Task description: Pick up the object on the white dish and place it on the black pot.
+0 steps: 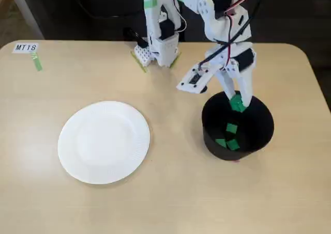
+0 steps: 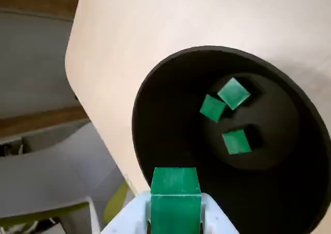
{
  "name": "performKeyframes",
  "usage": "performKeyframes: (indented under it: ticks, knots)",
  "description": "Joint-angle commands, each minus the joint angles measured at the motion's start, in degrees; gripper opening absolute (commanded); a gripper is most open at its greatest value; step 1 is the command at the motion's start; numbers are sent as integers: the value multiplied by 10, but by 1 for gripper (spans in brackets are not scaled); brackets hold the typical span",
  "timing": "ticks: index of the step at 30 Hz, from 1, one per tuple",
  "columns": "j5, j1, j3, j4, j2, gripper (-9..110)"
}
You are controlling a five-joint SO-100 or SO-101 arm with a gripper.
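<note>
The black pot (image 1: 238,128) stands on the right of the table in the fixed view and fills the wrist view (image 2: 170,115). My gripper (image 1: 238,104) hangs over the pot's far rim, shut on a bright-green cube (image 1: 237,104), which shows between the white fingers in the wrist view (image 2: 176,198). Three more green cubes lie on the pot's bottom (image 2: 227,118), also seen in the fixed view (image 1: 228,137). The white dish (image 1: 104,142) lies empty at the left of the table.
The arm's base (image 1: 160,43) stands at the table's far edge. A label reading MT18 (image 1: 25,47) and a green tape strip (image 1: 36,63) sit at the far left. The table's right edge lies to the right of the pot.
</note>
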Motion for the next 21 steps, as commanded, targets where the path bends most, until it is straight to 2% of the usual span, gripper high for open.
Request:
performKeyframes:
  ticks: [1, 21]
  knots:
    - [-15, -11, -3, -15, -15, 0]
    - [-99, -25, -95, -33, -216, 0]
